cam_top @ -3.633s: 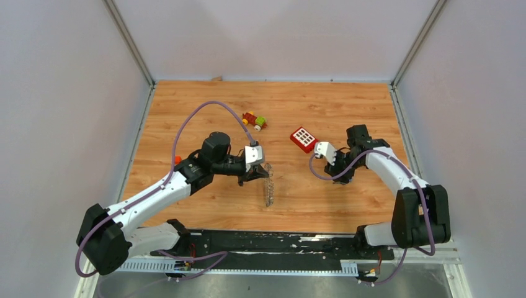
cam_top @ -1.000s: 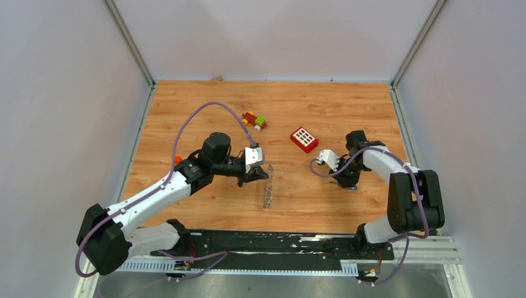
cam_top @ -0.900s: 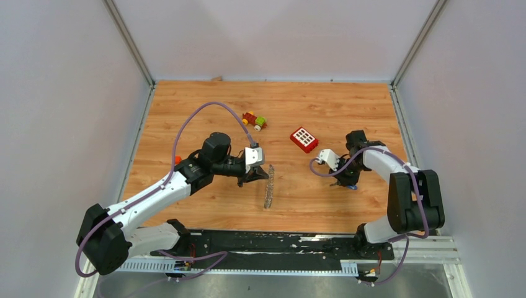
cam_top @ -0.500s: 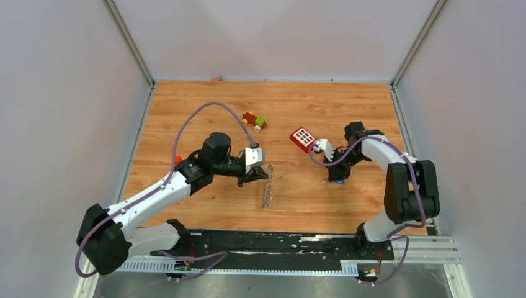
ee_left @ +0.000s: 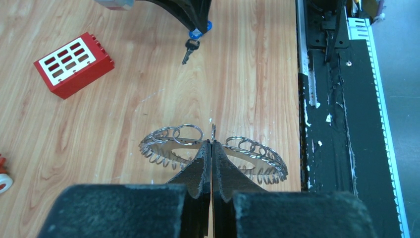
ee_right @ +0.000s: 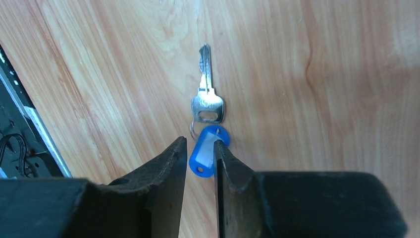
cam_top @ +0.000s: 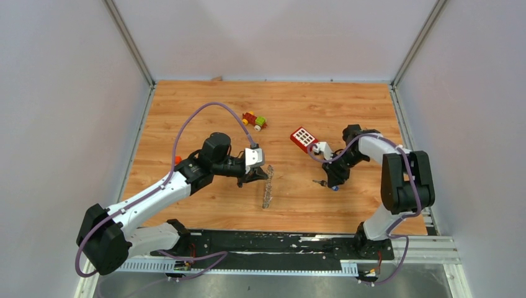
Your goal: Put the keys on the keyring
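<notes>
My left gripper (ee_left: 212,144) is shut on the rim of the keyring (ee_left: 250,154), a flat metal ring fringed with wire loops. It holds the keyring on edge over the wood (cam_top: 268,186). The keys lie flat on the table to its right: a small silver key (ee_right: 208,99) joined to a blue tag (ee_right: 202,157). In the left wrist view the key (ee_left: 189,49) and tag (ee_left: 197,33) lie beyond the ring. My right gripper (ee_right: 200,142) points down over the tag, its jaws slightly apart on either side of it. The left finger is clear of the tag.
A red block with white squares (cam_top: 303,139) lies just behind my right gripper (cam_top: 333,182). A small red, yellow and green toy (cam_top: 254,120) sits farther back. The black base rail (cam_top: 279,242) runs along the near edge.
My right gripper has moved left toward the keyring, and the key with its blue tag has shifted left with it. The left arm and keyring have stayed put.
</notes>
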You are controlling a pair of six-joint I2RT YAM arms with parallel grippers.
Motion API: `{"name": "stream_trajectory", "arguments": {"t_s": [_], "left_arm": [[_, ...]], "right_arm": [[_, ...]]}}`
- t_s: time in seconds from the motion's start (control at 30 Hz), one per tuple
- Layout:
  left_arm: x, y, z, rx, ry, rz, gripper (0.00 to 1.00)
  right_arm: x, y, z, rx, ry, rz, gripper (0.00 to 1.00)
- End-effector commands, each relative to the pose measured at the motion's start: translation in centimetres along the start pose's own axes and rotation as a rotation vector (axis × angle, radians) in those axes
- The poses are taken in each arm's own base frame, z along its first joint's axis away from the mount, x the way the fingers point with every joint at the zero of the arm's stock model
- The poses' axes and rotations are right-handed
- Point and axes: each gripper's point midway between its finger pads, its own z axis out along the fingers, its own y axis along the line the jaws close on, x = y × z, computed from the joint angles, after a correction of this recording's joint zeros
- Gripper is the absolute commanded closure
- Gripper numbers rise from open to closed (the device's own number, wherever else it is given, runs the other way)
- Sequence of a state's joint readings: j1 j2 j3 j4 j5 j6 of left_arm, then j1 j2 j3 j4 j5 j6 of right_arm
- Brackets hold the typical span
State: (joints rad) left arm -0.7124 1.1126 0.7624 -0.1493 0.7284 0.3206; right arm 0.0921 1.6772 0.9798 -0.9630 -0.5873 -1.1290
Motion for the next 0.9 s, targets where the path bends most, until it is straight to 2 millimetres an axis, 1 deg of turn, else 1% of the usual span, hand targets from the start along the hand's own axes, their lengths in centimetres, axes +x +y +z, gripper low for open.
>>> {"name": "stream_trajectory", "arguments": {"t_s": [0.0,0.1,0.2,0.4,0.53,0.7,0.87], "left_arm": [[-3.7,0.2,-0.5,0.004,-0.082,0.084,1.0],[-3.7,0.2,-0.5,0.006,-0.081,0.085,1.0],[-3.6,0.3,-0.5,0.003,-0.08,0.086,1.0],[-3.6,0.4,-0.5,-0.002,-0.075,0.091,1.0],[-3.6,0.4,-0.6,-0.003,-0.071,0.093,1.0],[-3.6,0.4,-0.6,-0.001,-0.07,0.095,1.0],[-3.5,0.2,-0.5,0.008,-0.07,0.094,1.0]], "right_arm": [[-0.2,-0.3,-1.5,0.072,-0.019,-0.023,0.7],[-0.9,0.1,-1.8,0.073,-0.056,-0.035,0.63],[-1.5,0.4,-1.9,0.069,-0.083,-0.069,0.6],[-1.7,0.5,-1.6,0.158,-0.072,-0.211,0.55],[-1.4,0.5,-1.4,0.224,-0.053,-0.293,0.47],[-1.2,0.0,-0.9,0.301,-0.058,-0.368,0.47],[-1.5,-0.4,-0.2,0.308,-0.056,-0.397,0.51]]}}
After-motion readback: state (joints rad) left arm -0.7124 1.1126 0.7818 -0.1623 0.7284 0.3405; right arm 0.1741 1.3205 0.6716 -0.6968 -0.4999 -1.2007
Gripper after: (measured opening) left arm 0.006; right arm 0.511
